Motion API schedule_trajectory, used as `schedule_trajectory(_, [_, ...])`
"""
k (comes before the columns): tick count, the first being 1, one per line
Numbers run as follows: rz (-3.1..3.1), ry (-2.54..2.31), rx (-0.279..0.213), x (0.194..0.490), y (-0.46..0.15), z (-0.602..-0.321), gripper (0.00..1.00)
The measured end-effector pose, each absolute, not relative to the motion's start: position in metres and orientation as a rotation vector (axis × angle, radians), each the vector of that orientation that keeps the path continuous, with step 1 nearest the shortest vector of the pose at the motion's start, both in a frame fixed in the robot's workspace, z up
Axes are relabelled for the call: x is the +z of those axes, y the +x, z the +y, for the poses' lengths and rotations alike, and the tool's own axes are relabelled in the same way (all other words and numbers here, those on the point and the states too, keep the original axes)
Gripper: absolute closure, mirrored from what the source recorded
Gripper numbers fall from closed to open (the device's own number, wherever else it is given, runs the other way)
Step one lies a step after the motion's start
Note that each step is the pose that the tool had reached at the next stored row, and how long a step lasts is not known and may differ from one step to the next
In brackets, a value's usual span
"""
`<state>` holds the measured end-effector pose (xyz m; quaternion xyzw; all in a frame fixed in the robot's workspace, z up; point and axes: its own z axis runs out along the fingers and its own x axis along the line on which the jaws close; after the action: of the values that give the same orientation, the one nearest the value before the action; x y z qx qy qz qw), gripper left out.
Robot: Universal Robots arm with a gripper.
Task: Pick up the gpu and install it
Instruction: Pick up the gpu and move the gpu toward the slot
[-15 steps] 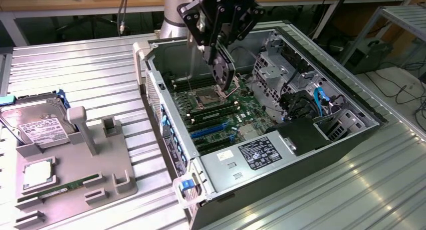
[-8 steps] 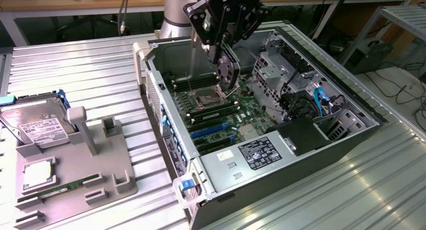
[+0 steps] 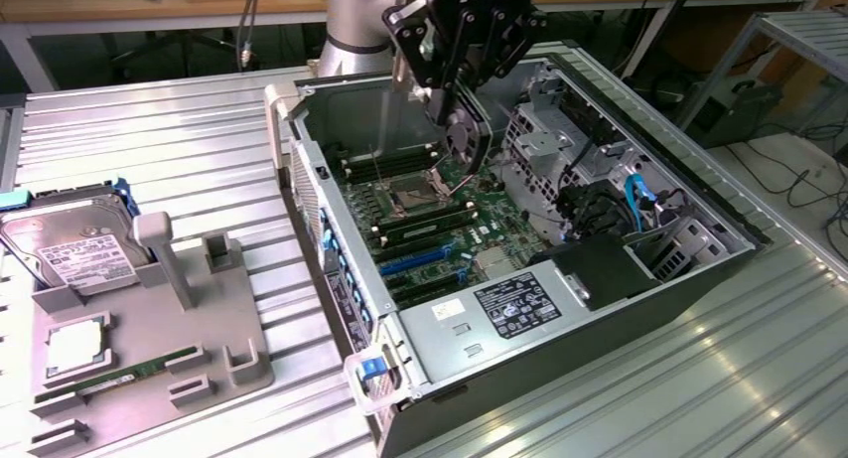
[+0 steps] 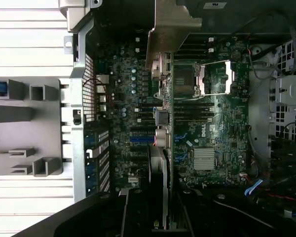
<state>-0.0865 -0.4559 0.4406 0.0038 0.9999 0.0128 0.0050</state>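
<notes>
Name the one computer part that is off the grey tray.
The gpu: the gripper holds it above the motherboard, while hard drive, processor and RAM stick sit on the tray.

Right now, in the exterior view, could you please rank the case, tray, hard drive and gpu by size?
1. case
2. tray
3. hard drive
4. gpu, partly hidden by the gripper, so uncertain

Hand (image 4: 159, 165): dark, clamped on one end of the gpu (image 4: 161, 118).
Gpu: seen edge-on, hanging above the motherboard (image 4: 217, 123), with its silver bracket (image 4: 171, 29) at the end away from the hand.
Motherboard: green, lying inside the open case (image 4: 89, 89); it carries a CPU socket (image 4: 212, 79), a finned heatsink (image 4: 204, 159) and a blue slot (image 4: 140, 139) just beside the card.
Fixture (image 4: 24, 128): grey, on the ribbed metal worktop (image 4: 24, 44), outside the case's perforated wall.
</notes>
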Motion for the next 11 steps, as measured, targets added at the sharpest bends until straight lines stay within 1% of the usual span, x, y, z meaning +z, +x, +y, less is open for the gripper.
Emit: schedule_trajectory(11, [3.131, 0.012, 0.04, 0.44, -0.072, -0.456, 0.73])
